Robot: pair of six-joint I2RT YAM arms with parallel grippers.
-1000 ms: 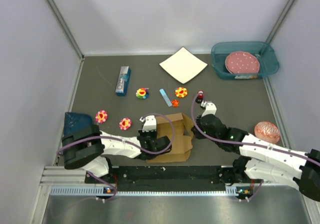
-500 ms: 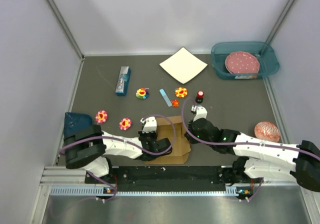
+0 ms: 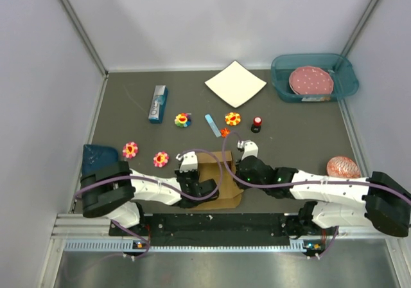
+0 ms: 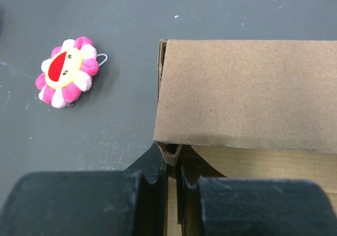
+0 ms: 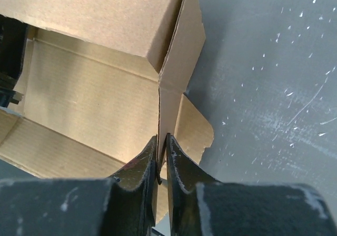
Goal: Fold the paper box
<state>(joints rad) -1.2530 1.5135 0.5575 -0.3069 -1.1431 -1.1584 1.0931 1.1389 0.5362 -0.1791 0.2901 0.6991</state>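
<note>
Here, from above, the paper box (image 3: 215, 175) lies half-formed near the front edge, between left gripper (image 3: 196, 184) and right gripper (image 3: 236, 173). Left wrist: jaws nearly closed pinch its left wall, steadying it. Right wrist: jaws clamp the right wall upright, presumably for folding.

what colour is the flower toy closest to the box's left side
Pink petals, yellow face, red mouth; the flower toy shows best in the left wrist view.

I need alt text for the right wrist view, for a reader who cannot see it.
Two black fingers, nearly closed, pinch a thin upright wall of the brown paper box. The box's open inside spreads to the left; dark grey table lies to the right.
</note>
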